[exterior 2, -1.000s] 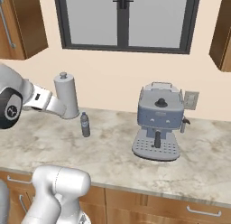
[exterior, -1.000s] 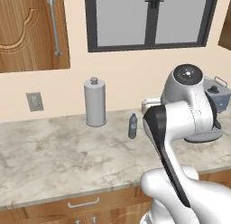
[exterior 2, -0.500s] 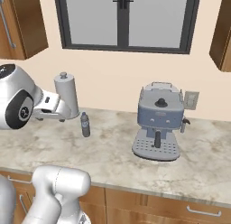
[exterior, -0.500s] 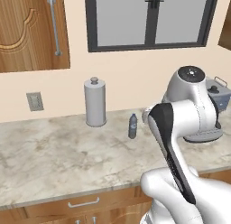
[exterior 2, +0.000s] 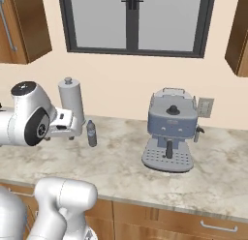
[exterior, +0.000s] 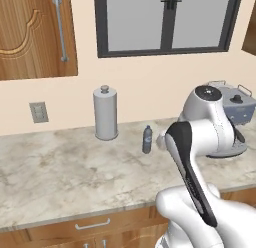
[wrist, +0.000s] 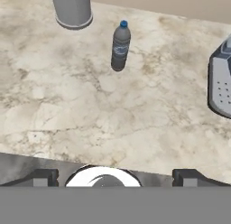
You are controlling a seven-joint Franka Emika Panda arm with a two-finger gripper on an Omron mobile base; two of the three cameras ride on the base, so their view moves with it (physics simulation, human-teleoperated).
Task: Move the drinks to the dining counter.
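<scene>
Water bottle [wrist: 120, 46] upright near grey canister [wrist: 72, 9].

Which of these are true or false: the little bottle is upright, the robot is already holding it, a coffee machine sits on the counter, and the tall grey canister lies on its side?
1. The water bottle stands upright on the marble counter. True.
2. The gripper is clamped on the bottle. False: its jaws are open and apart from the bottle.
3. A coffee machine sits on the counter. True.
4. The grey canister lies on its side. False: it stands upright beside the bottle.
</scene>
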